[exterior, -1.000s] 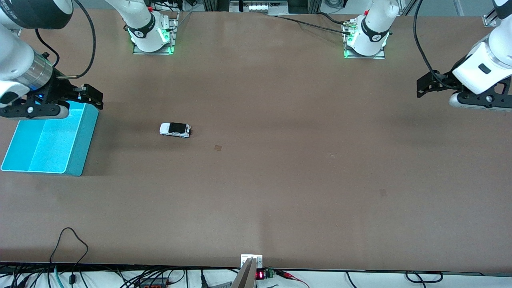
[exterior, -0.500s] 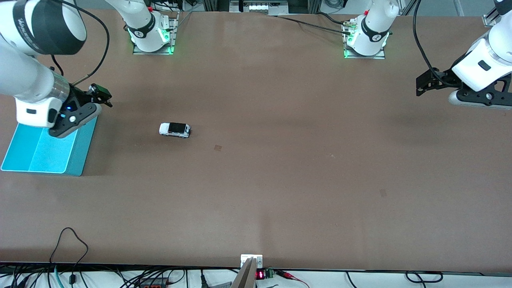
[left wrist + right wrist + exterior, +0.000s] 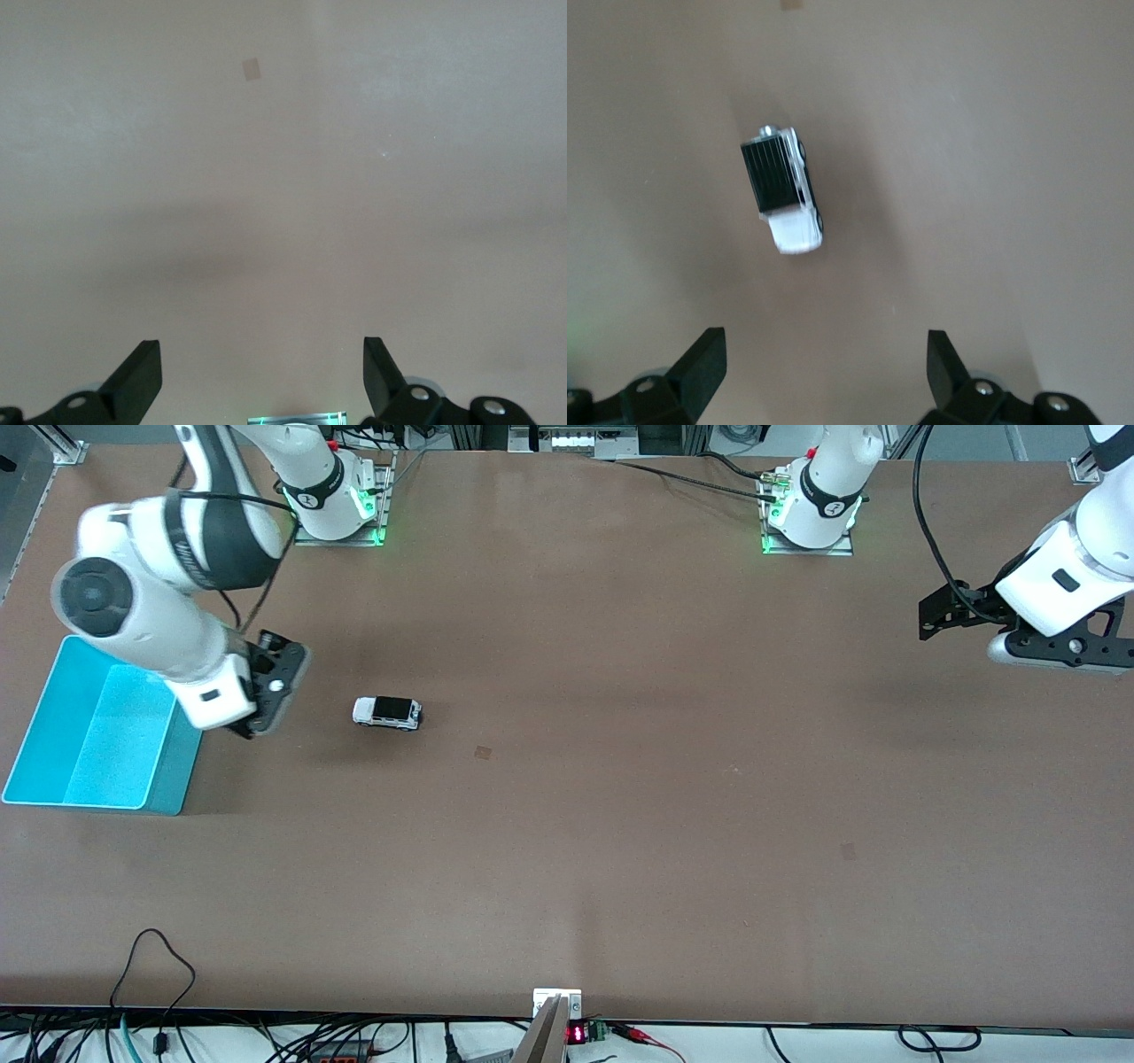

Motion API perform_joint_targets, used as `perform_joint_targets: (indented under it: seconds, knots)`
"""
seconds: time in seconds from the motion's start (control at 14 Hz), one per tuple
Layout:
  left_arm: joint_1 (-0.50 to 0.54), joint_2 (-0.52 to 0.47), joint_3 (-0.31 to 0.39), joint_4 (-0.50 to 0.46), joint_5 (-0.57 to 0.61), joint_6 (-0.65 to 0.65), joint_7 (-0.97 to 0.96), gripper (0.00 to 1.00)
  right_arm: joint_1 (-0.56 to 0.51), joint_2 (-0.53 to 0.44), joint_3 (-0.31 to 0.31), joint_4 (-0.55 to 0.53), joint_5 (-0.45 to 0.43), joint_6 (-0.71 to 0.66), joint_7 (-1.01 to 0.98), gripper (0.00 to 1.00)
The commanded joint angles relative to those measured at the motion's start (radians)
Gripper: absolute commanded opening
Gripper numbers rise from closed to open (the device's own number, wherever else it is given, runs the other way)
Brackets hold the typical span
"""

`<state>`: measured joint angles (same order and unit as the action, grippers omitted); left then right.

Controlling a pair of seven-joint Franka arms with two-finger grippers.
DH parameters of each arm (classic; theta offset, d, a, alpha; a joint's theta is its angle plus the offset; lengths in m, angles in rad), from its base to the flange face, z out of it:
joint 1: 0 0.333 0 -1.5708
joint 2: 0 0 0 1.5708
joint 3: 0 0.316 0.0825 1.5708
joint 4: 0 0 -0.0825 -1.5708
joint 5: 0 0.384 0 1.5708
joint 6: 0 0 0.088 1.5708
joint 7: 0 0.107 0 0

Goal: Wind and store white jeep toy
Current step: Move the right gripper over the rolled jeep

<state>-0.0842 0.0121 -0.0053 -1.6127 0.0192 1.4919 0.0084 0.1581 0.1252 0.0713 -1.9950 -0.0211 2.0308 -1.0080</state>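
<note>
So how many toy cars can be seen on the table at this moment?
1. The white jeep toy stands on the brown table, between the blue bin and the table's middle, beside the open right gripper. The right arm could hide another car.

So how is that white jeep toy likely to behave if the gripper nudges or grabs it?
The white jeep toy stands on its wheels, so a nudge would probably roll it. It looks rigid and small, likely light. Its smooth sides may slip between the open right gripper fingers.
</note>
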Motion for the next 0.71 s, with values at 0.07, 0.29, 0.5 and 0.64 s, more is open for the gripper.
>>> perform_joint_targets:
  seconds: [0.07, 0.29, 0.5, 0.64]
  knots:
    - [-0.006, 0.006, -0.004, 0.017, -0.041, -0.051, 0.009, 1.0, 0.066, -0.047, -0.004, -0.22, 0.015, 0.27, -0.02, 1.0]
    - [-0.006, 0.006, -0.016, 0.017, -0.042, -0.074, 0.009, 1.0, 0.087, -0.026, -0.004, -0.274, 0.015, 0.373, -0.017, 1.0]
    - [0.003, 0.003, -0.027, 0.017, -0.042, -0.097, 0.007, 1.0, 0.103, 0.029, -0.004, -0.306, 0.015, 0.477, -0.017, 1.0]
    - [0.007, 0.003, -0.024, 0.028, -0.041, -0.102, 0.007, 1.0, 0.104, 0.072, -0.004, -0.311, 0.015, 0.532, -0.017, 1.0]
